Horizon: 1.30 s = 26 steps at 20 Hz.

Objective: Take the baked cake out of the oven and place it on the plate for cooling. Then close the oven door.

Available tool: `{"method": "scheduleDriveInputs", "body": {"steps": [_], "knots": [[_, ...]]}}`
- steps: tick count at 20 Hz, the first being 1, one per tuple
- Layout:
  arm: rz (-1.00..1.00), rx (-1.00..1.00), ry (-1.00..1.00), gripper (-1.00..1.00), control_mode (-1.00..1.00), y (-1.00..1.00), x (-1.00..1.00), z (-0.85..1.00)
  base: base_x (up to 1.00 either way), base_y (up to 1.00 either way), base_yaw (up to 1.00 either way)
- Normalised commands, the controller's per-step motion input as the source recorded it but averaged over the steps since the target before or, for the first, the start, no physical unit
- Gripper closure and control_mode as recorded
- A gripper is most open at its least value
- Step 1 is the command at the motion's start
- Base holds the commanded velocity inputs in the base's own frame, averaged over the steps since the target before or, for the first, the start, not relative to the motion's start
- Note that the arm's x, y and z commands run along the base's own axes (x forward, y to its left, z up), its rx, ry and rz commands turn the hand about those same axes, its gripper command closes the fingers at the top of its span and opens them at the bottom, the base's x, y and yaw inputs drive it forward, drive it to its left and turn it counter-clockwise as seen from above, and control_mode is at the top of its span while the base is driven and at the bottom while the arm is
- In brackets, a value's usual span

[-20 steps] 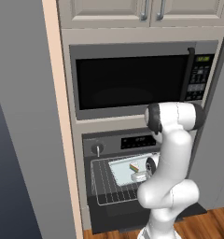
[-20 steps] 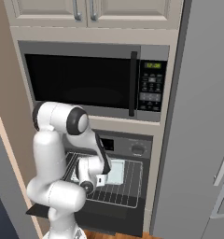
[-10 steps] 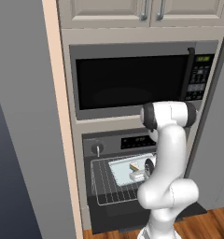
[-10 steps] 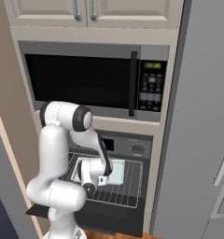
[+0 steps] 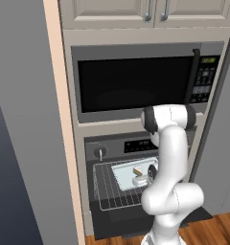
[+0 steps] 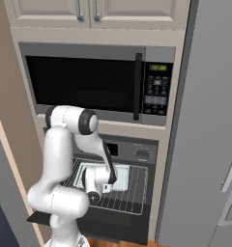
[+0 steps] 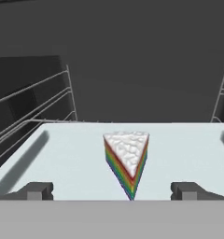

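Oven [image 5: 136, 146]: built-in grey steel unit below the black-windowed microwave [image 5: 136, 81]; one round knob at the left of its panel in the left base view, one at the right in the right base view, dark display strip between them.
Oven door [image 5: 131, 222]: hangs open and down, dark panel below the cavity mouth.
Wire rack [image 6: 132, 193]: drawn forward out of the cavity, level.
Tray [image 7: 179, 149]: pale, shallow, resting on the rack; raised rim along both sides in the hand view.
Cake [image 7: 127, 161]: triangular slice, white icing on top, rainbow layers on the cut sides; stands upright near the middle of the tray, its point towards the camera.
Gripper [image 7: 112, 191]: fingers spread wide apart, one tip at each side of the slice's near point, both clear of the cake; nothing held. In the left base view it sits at the rack, just beside the slice.
Arm [image 6: 65, 159]: white, bent downward from its shoulder in front of the oven panel, reaching into the open cavity.
Plate: cannot be located.
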Motion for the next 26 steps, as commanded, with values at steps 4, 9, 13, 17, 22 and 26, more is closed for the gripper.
{"method": "scheduleDriveInputs", "body": {"steps": [4, 9, 13, 17, 22, 26], "knots": [[0.00, 0.00, -0.03, -1.00, -1.00, 0.00, 0.17, -0.11, 0.00, 0.00, 0.00], [0.00, 0.00, -0.01, -1.00, -1.00, 0.00, 0.17, -0.09, 0.00, 0.00, 0.00], [0.00, 0.00, -0.01, -1.00, -1.00, 0.00, 0.16, -0.07, 0.00, 0.00, 0.00], [0.00, 0.00, 0.00, -1.00, -1.00, 0.00, 0.15, -0.08, 0.00, 0.00, 0.00], [0.00, 0.00, 0.00, -1.00, -1.00, -0.01, 0.13, -0.09, 0.00, 0.00, 0.00], [0.00, 0.00, 0.00, -1.00, -1.00, 0.00, 0.13, -0.10, 0.00, 0.00, 0.00]]}}
